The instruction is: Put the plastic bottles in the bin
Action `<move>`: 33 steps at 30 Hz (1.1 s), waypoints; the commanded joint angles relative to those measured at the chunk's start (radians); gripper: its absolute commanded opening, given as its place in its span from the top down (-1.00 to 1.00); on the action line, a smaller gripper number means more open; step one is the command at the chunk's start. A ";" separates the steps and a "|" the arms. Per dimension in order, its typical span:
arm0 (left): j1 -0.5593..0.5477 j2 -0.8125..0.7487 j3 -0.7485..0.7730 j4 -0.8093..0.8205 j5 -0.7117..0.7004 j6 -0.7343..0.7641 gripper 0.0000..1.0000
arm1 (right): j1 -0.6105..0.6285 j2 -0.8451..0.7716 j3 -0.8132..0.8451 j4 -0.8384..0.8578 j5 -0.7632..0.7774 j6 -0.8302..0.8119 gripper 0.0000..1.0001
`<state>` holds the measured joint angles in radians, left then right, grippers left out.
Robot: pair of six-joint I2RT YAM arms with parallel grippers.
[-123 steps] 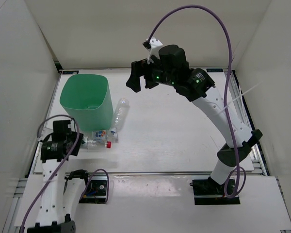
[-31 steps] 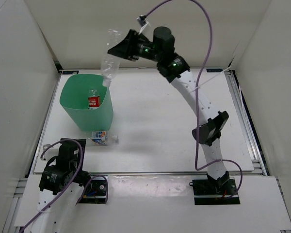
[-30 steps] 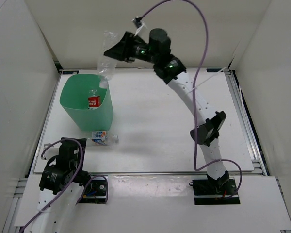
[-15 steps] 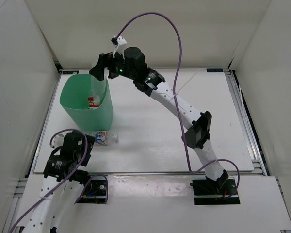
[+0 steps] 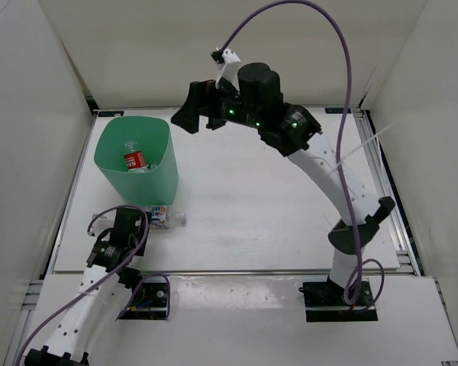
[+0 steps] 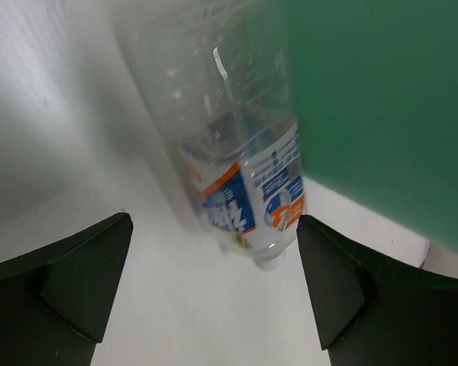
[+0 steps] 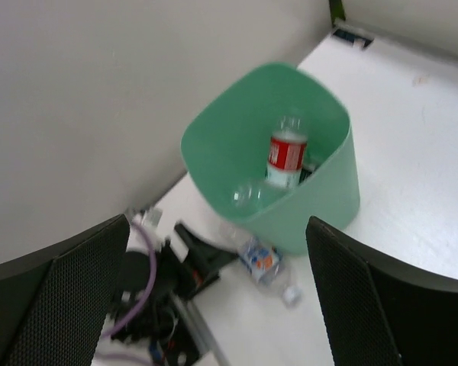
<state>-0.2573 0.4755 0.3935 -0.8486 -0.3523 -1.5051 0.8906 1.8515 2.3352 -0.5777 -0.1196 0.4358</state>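
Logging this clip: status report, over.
Left gripper open, facing blue-and-white bottle beside bin. Right gripper open, empty. Red-labelled bottle in bin. Bin wall crowds that grasp.

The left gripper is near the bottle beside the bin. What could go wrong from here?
The blue-and-white-labelled bottle lies close against the bin, so a finger of the open left gripper may hit the bin and push it.
The bottle lies on its side and could roll away if touched.
The open right gripper hangs near the bin; the arms might collide there.

Upright mint-green bin (image 5: 157, 183) holding red-labelled bottle (image 5: 133, 160) and clear unlabelled bottle (image 7: 249, 195); blue-and-white-labelled bottle (image 5: 161, 216) lying on tabletop (image 5: 275, 206), just beside bin's near wall.
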 commanded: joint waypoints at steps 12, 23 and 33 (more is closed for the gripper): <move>-0.002 0.137 -0.110 0.337 -0.157 -0.118 -1.00 | 0.001 -0.144 -0.169 -0.323 -0.107 -0.042 -1.00; 0.020 0.207 -0.189 0.410 -0.088 -0.173 -0.95 | -0.009 -0.166 -0.171 -0.370 -0.117 -0.080 -1.00; 0.055 0.118 -0.242 0.410 -0.033 -0.109 -0.24 | -0.018 -0.127 -0.151 -0.370 -0.155 -0.080 -1.00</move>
<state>-0.2218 0.5983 0.1822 -0.3847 -0.4198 -1.6440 0.8776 1.7370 2.1559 -0.9440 -0.2432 0.3805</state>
